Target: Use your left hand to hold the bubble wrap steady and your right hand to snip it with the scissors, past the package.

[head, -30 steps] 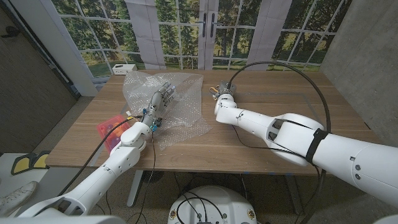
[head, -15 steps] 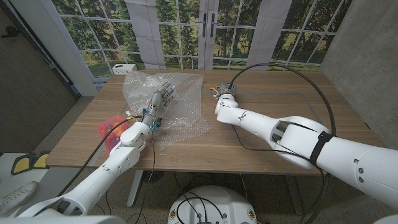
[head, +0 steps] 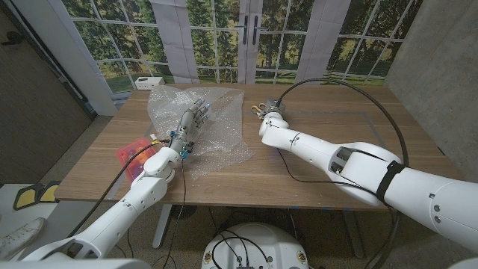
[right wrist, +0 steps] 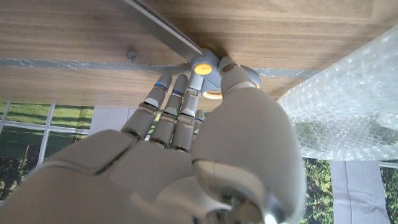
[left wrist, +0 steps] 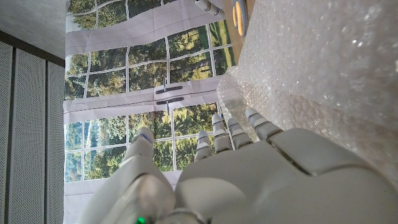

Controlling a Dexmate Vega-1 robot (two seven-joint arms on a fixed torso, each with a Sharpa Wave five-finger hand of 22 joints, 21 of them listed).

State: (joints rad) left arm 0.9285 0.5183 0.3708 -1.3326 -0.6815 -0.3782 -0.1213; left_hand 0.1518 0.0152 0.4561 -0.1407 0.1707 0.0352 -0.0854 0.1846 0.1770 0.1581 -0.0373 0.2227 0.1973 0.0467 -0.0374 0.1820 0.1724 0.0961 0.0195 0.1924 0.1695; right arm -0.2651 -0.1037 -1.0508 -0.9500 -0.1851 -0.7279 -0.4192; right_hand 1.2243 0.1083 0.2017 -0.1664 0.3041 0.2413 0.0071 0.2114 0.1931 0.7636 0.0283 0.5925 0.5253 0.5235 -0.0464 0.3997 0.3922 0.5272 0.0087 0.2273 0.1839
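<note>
Right hand down | left hand (head: 193, 119) over bubble wrap (head: 220, 119) | right hand (right wrist: 186, 118) at scissors (right wrist: 202, 62)

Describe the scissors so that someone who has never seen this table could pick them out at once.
On the wooden table, look past the right edge of the crumpled bubble wrap, toward the windows, where the right hand reaches. The scissors are held in that hand's fingers. Long grey metal blades and yellow-and-grey handles set them apart from the clear wrap.
</note>
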